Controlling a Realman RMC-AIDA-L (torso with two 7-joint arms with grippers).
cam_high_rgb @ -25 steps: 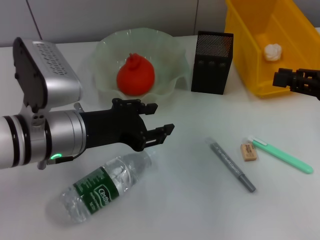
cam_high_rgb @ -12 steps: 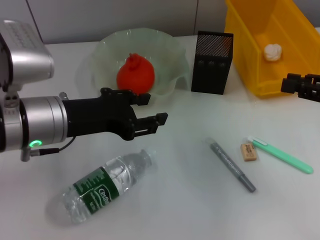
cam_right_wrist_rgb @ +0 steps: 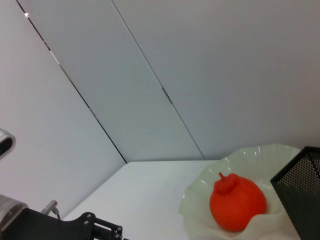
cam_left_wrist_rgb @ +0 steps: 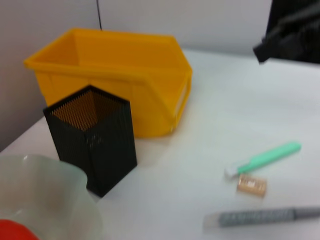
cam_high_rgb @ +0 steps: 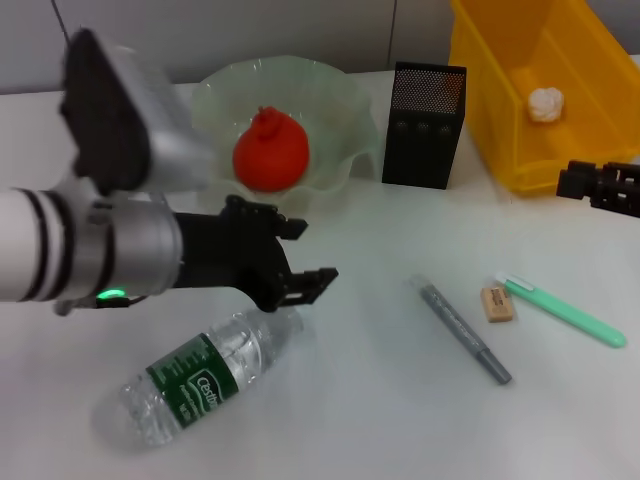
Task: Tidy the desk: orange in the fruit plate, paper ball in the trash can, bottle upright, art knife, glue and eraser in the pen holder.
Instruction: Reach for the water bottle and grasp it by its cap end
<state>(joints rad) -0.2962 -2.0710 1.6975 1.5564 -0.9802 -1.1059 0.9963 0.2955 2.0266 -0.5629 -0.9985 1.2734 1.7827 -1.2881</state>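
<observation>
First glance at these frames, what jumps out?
The left tool, fingers spread, hovers just above the neck of the bottle, which lies on its side near the front. Behind it, the orange sits in the fruit plate, and the paper ball is in the trash can.

The bottle point(cam_high_rgb: 205, 377) lies on its side on the white table point(cam_high_rgb: 360, 420), and the left gripper point(cam_high_rgb: 300, 258), fingers spread apart, hovers just above its cap end without touching it. Behind the bottle sits the fruit plate point(cam_high_rgb: 340, 110) with the orange point(cam_high_rgb: 270, 152) inside; to the right of the plate stands the pen holder point(cam_high_rgb: 424, 124), and beyond that the trash can point(cam_high_rgb: 520, 120) with the paper ball point(cam_high_rgb: 543, 104) in it. To the right of the bottle lie a grey pen point(cam_high_rgb: 464, 330), the eraser point(cam_high_rgb: 497, 303) and a green art knife point(cam_high_rgb: 562, 309), the eraser just beside the knife's white tip, while the right gripper point(cam_high_rgb: 580, 182) sits at the far right edge beside the trash can.
</observation>
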